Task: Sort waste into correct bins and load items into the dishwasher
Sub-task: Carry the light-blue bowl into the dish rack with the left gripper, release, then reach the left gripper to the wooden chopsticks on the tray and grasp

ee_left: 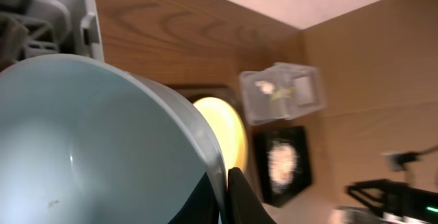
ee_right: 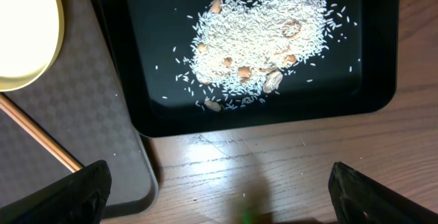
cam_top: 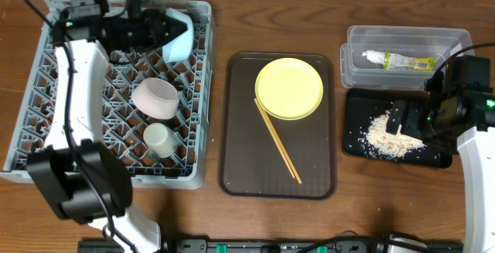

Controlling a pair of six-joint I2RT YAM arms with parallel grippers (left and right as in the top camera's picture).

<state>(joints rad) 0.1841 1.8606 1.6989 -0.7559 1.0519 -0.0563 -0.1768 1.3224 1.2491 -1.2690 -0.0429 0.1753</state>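
My left gripper is shut on the rim of a light blue bowl and holds it tilted over the far right part of the grey dish rack; the bowl fills the lower left of the left wrist view. A pink bowl and a pale cup sit in the rack. A yellow plate and chopsticks lie on the brown tray. My right gripper is open and empty above the black tray of spilled rice.
A clear plastic bin at the back right holds a tube. The black tray sits just in front of it, right of the brown tray. The brown tray's edge and bare wooden table show in the right wrist view.
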